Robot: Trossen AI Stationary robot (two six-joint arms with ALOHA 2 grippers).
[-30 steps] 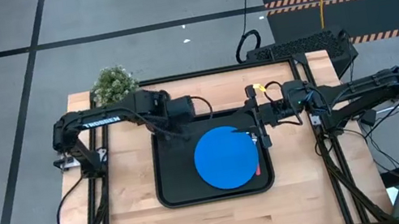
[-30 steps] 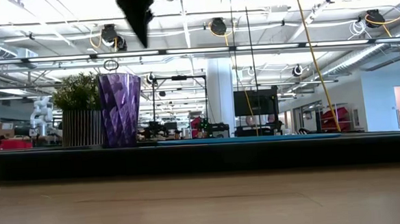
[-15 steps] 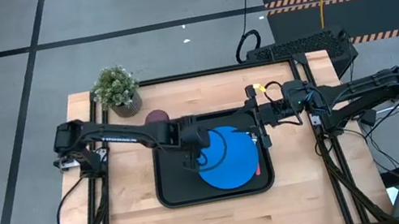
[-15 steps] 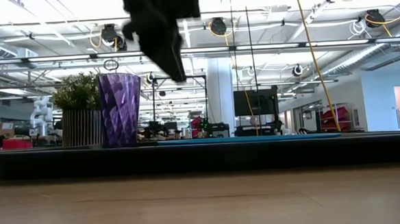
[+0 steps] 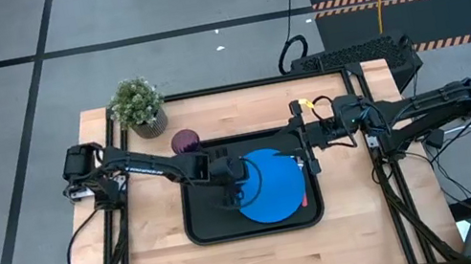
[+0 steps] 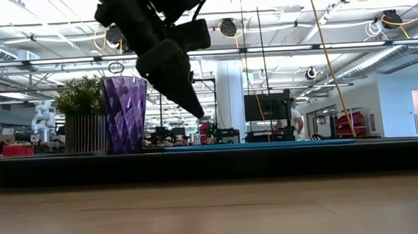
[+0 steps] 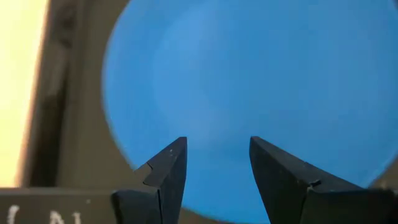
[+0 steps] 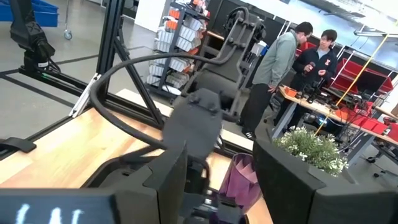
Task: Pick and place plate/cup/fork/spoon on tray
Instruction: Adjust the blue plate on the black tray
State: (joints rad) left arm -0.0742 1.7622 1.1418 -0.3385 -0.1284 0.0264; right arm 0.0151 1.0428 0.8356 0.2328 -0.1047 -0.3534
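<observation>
The left arm is reaching out from the table's left side toward the middle, its left gripper (image 5: 244, 189) pointing downward with fingers (image 7: 168, 171) parted. The right arm is extending in from the right, its right gripper (image 5: 301, 151) open too.

The plate (image 5: 269, 185) is plain bright blue on the black tray (image 5: 203, 225); also on the tray stands the faceted dark purple cup (image 5: 185, 142), the table (image 5: 161, 262) pale wood.

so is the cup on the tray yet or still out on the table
On the tray. In the high view the cup stands upright just inside the tray rim, next to the potted plant.
</observation>
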